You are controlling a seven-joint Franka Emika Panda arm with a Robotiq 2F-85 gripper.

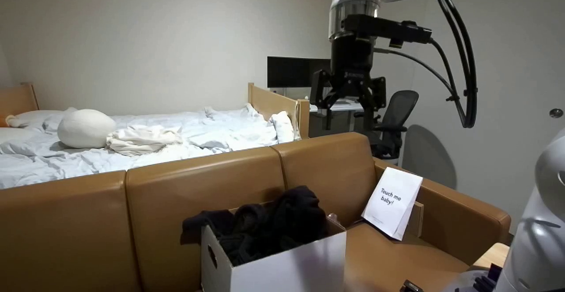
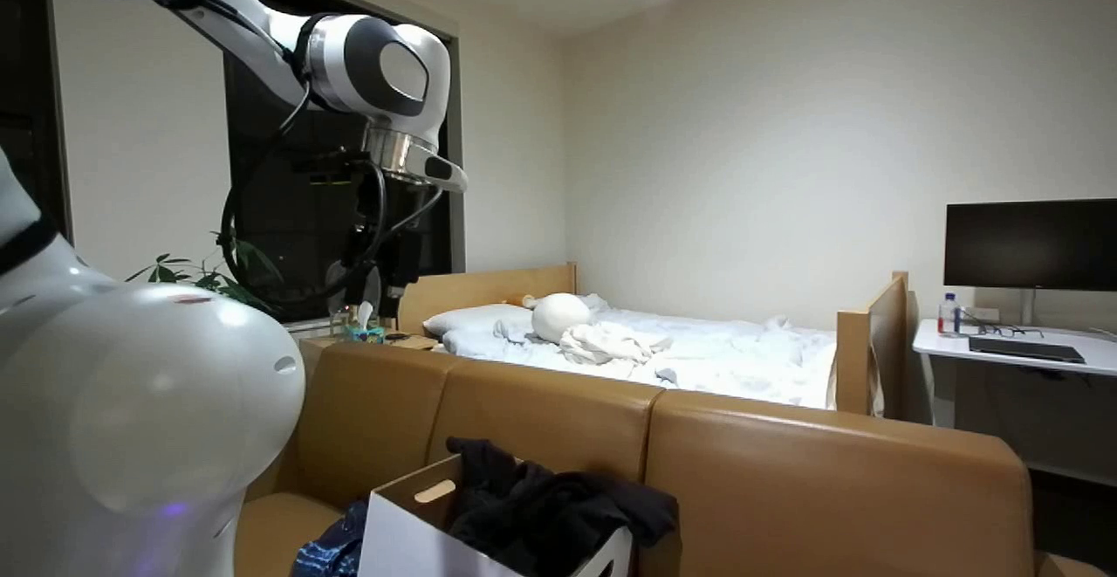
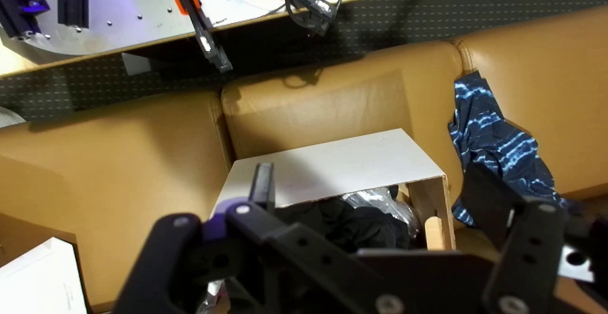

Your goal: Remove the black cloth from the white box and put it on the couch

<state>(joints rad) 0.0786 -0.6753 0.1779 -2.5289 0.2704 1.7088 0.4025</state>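
Note:
The black cloth (image 1: 273,223) lies bunched in the open white box (image 1: 289,267) and hangs over one end of its rim. The cloth (image 2: 532,507) and box (image 2: 419,542) also show in an exterior view. The box stands on the brown couch (image 1: 203,188). My gripper (image 1: 349,117) points down, open and empty, well above the couch back and the box. In the wrist view the gripper's fingers (image 3: 374,185) are wide apart, with the box (image 3: 332,166) and part of the cloth (image 3: 370,226) below. The gripper body hides the rest of the cloth there.
A blue patterned cloth (image 3: 498,138) lies on the couch seat beside the box. Clear plastic (image 3: 384,202) shows inside the box. A white paper bag (image 1: 392,203) leans at the couch's arm. A bed (image 1: 212,137) stands behind the couch. The robot's base table (image 3: 142,19) faces the couch.

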